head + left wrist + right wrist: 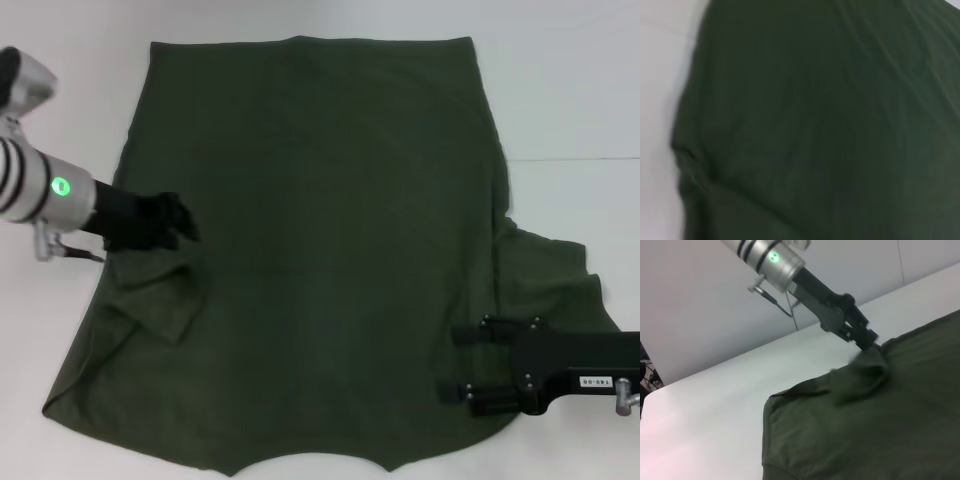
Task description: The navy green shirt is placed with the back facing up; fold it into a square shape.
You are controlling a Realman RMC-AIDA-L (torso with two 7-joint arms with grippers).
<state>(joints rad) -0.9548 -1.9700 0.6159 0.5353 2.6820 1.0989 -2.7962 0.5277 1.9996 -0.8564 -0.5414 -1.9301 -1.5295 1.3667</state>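
The right end effector (pixel 462 366), fingers spread, rests low on the navy green shirt (pixel 320 250) lying plain side up on the white counter (pixel 570 90), while farther off the left end effector (pixel 180 225) pinches the partly folded-in left sleeve (pixel 160 300), its fingertips in view above the cloth.

The navy green shirt (pixel 330 250) is soft matt cloth, a knit-looking cotton weave with no sheen, lying in shallow wrinkles and a bunched fold at the sleeve (pixel 865 375). The table (pixel 570 100) under it is a smooth, pale, faintly satin surface. The left gripper (pixel 175 225) is matt black plastic or coated metal, mounted on a brushed silver metal arm segment (pixel 50 190) with black bands. The right gripper (pixel 480 365) is matt black too, with small bright metal screws.
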